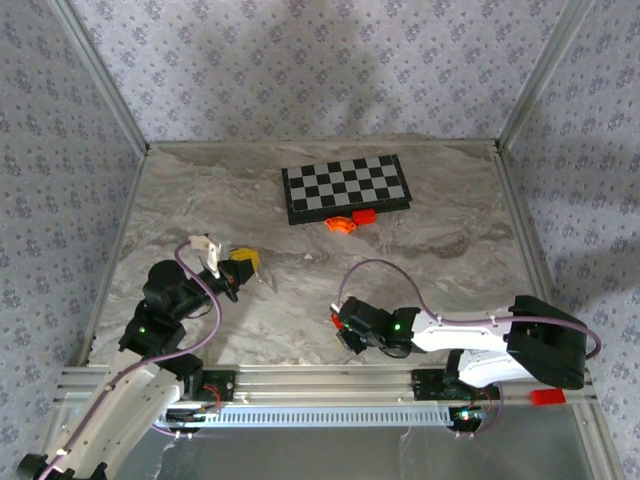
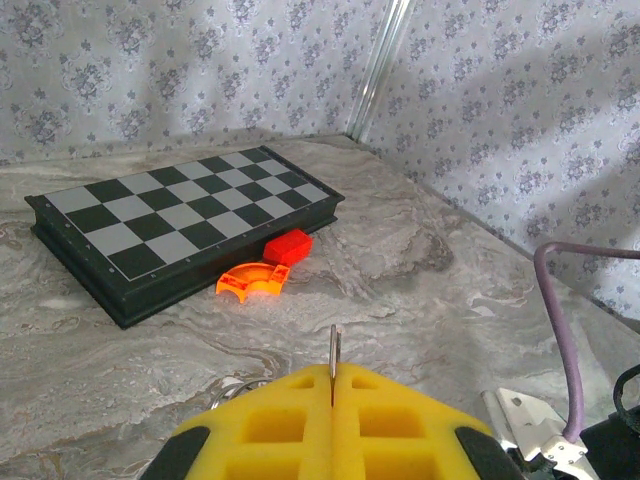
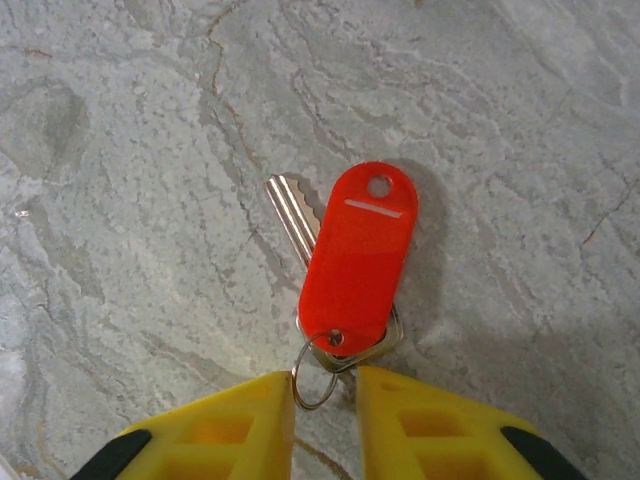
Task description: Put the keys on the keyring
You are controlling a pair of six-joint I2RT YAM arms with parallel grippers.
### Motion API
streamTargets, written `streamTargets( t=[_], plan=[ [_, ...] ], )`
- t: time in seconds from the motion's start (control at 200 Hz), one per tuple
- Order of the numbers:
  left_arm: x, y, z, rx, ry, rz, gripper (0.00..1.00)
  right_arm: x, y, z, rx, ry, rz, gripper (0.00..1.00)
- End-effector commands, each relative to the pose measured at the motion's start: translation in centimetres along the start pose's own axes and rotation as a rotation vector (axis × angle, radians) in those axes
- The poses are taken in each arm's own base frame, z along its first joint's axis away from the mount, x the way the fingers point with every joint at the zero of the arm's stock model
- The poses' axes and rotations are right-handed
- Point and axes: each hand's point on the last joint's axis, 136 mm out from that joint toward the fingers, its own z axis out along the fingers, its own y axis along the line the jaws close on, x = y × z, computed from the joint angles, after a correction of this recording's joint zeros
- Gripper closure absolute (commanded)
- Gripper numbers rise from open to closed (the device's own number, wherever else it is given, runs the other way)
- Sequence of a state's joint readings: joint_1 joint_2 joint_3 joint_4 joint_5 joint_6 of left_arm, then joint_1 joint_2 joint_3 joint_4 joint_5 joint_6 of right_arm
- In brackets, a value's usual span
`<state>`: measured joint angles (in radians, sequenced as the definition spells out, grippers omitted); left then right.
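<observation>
1 key (image 3: 345, 265) | 1 keyring (image 2: 334, 350), pinched in left pincer (image 2: 333, 388) | right pincer (image 3: 325, 388) slightly open

Top camera looks down from behind, sharing the chessboard (image 1: 346, 188) with left wrist; right wrist faces tabletop (image 3: 120, 150) closely.

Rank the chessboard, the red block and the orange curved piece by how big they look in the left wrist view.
Chessboard, clearly largest.
Orange curved piece and red block look about alike; too close to rank.
</observation>
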<state>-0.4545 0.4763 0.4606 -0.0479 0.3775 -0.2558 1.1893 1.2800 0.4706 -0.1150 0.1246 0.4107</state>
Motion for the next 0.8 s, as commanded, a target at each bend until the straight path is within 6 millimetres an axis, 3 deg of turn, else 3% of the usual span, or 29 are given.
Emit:
streamTargets(
  t=[0.0, 0.52, 0.795],
  plan=[
    [-2.0, -0.8, -0.4, 0.023, -0.071, 0.026, 1.0, 0.0, -0.2, 0.0, 0.02, 0.006, -0.013, 0.78],
    [-1.8, -0.6, -0.3, 0.016, -0.063, 0.021, 1.0, -0.3, -0.4, -0.6, 0.039, 0.028, -0.052, 0.99],
    [-1.7, -0.9, -0.4, 0.033, -0.062, 0.02, 1.0, -2.3, 0.3, -2.7, 0.005, -0.042, -0.107, 1.0]
  ],
)
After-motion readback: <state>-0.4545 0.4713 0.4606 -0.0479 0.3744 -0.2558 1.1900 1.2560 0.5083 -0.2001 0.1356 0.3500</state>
